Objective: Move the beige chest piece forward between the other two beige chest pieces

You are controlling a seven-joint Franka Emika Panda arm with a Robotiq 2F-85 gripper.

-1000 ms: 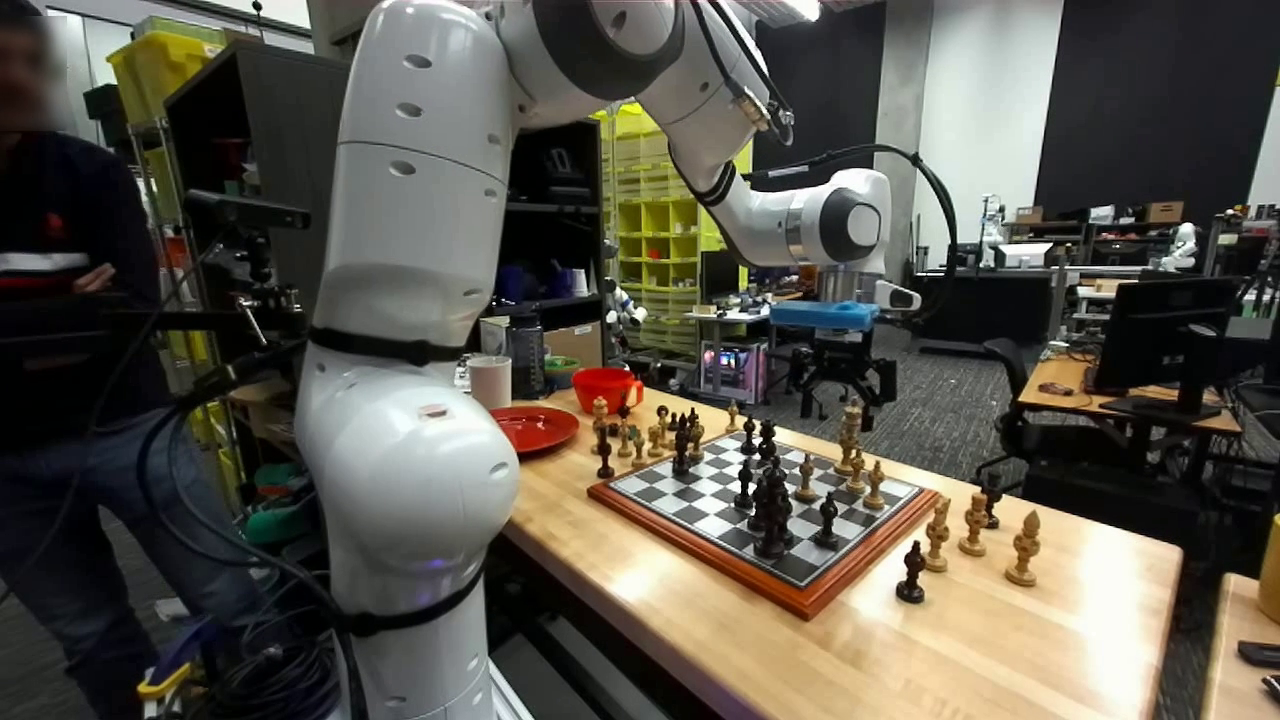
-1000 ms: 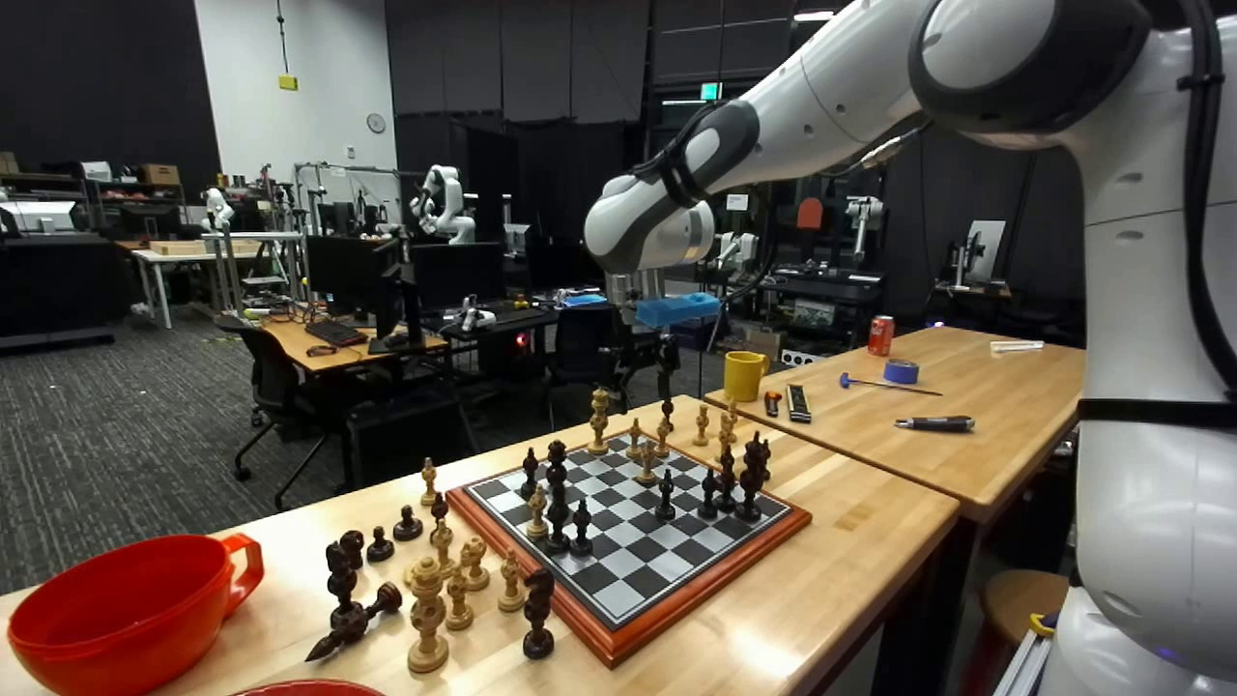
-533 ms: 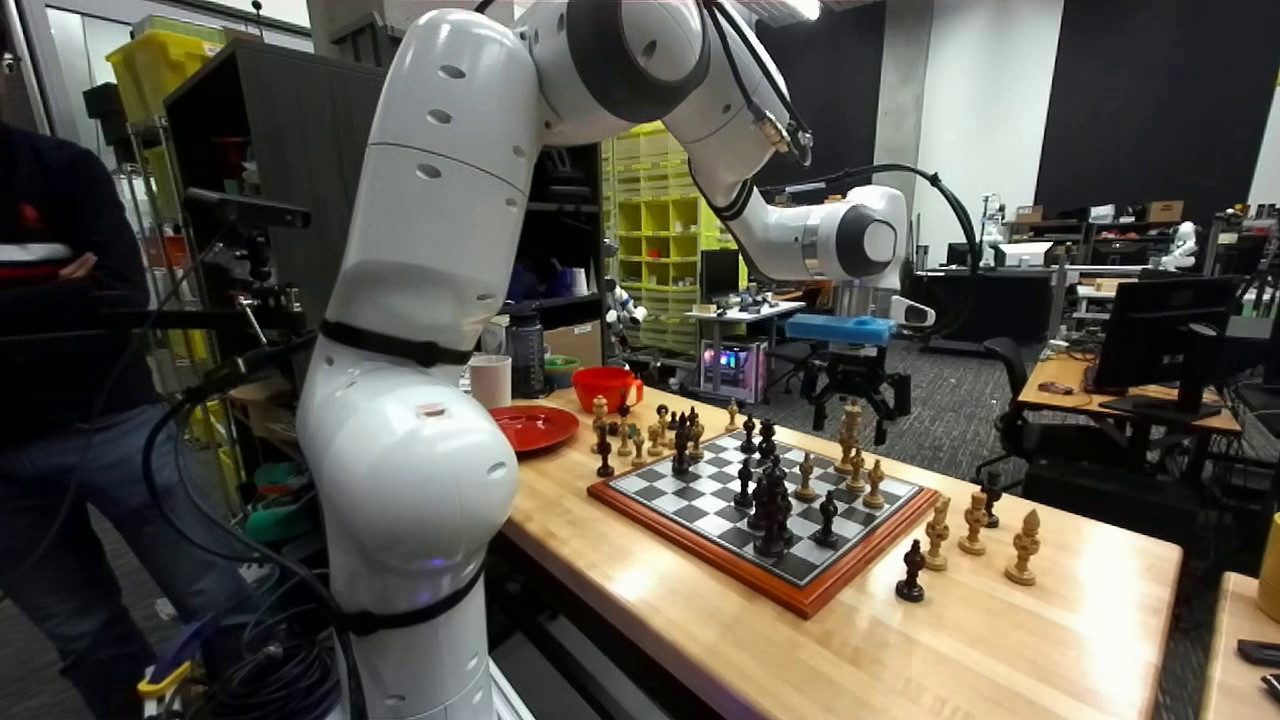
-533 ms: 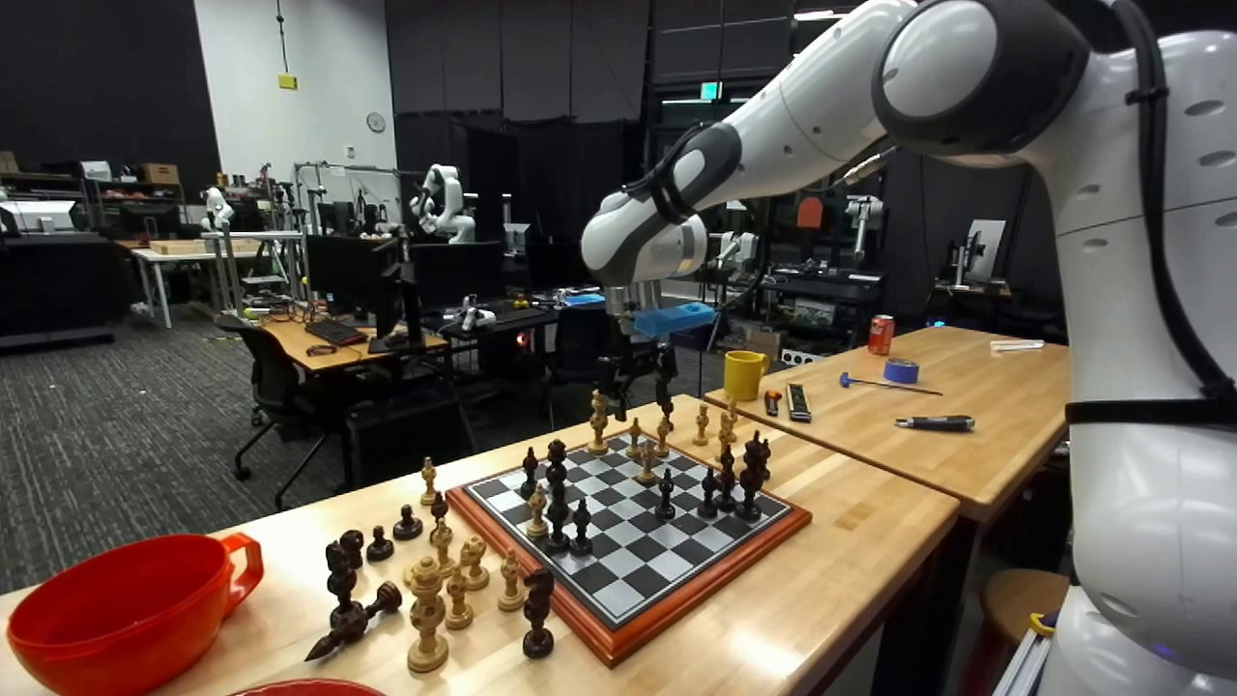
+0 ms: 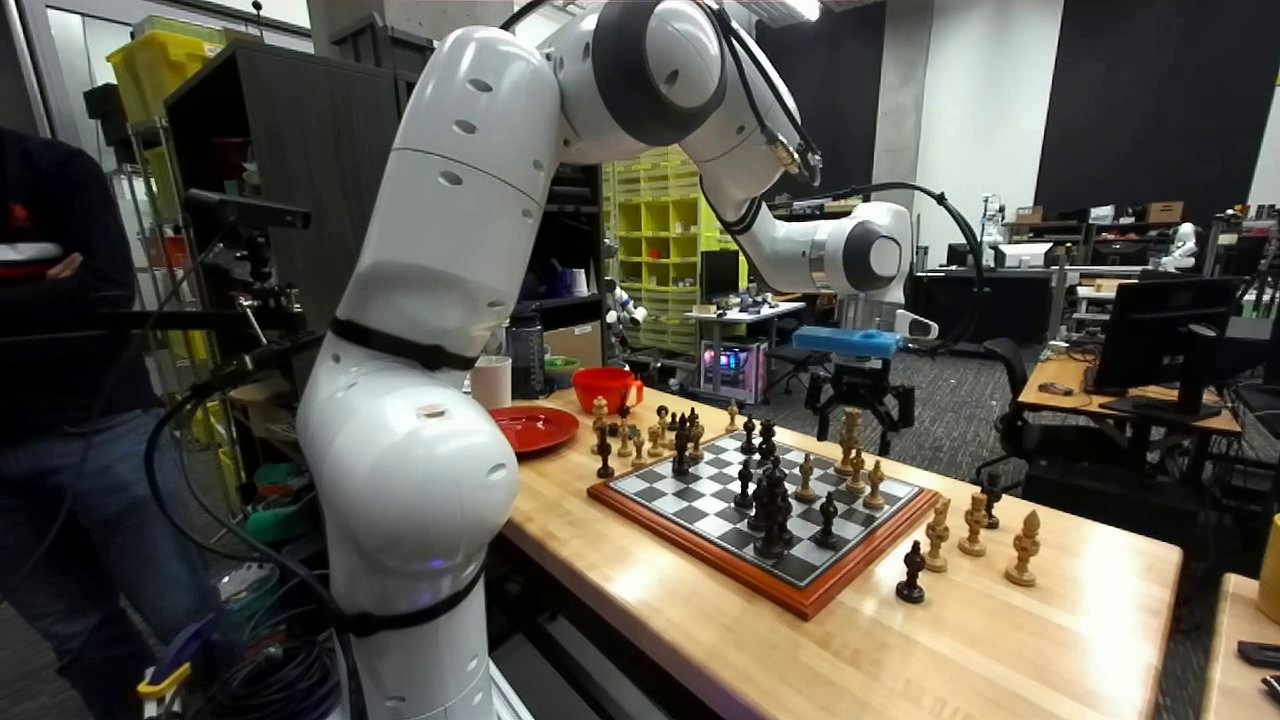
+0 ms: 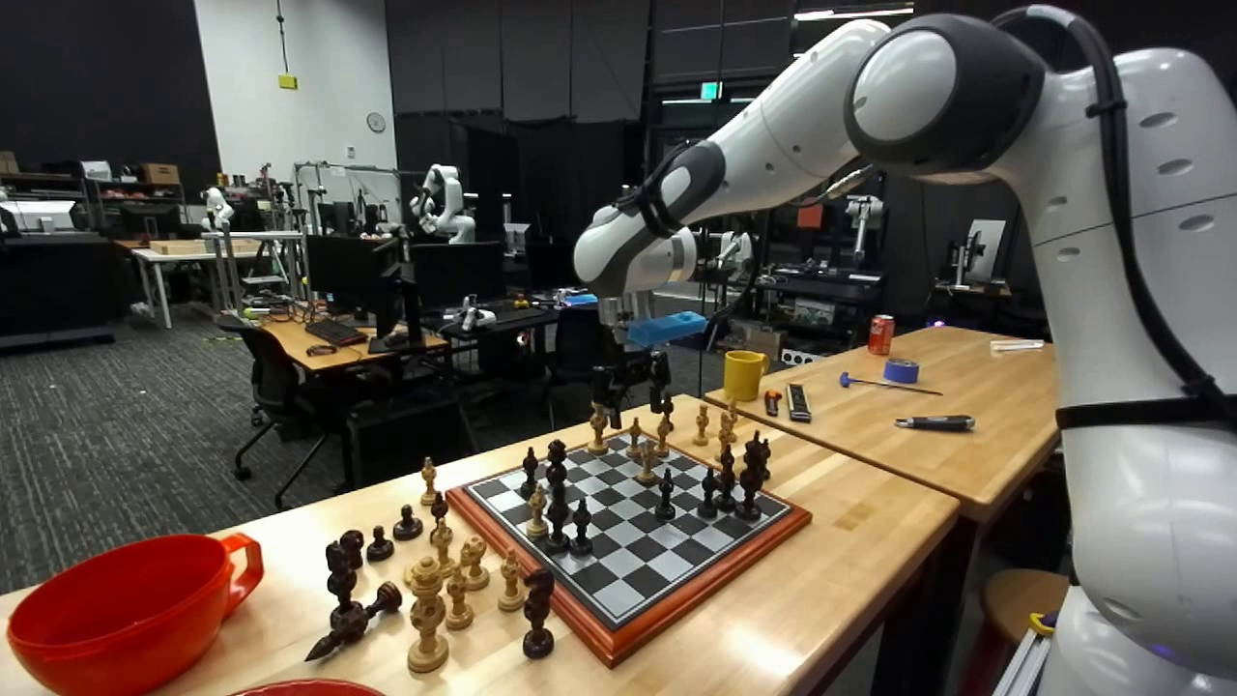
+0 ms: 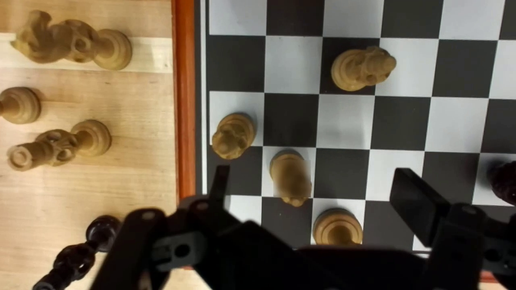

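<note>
Hand [image 7: 312, 173] over chessboard [image 7: 186, 100], fingers spread wide, gripping nothing. Wrist view: centre beige piece [image 7: 291, 173] mid-frame, lined up with the gap between fingers; left beige piece [image 7: 233, 137] just beside it, left of centre; upper beige piece [image 7: 360, 69] upper right of centre; lower beige piece [image 7: 338, 227] bottom of frame, partly hidden. All on board. Can't tell which one's the mover. Dark piece [image 7: 76, 259] on bench [image 7: 137, 96], lower left.
</note>
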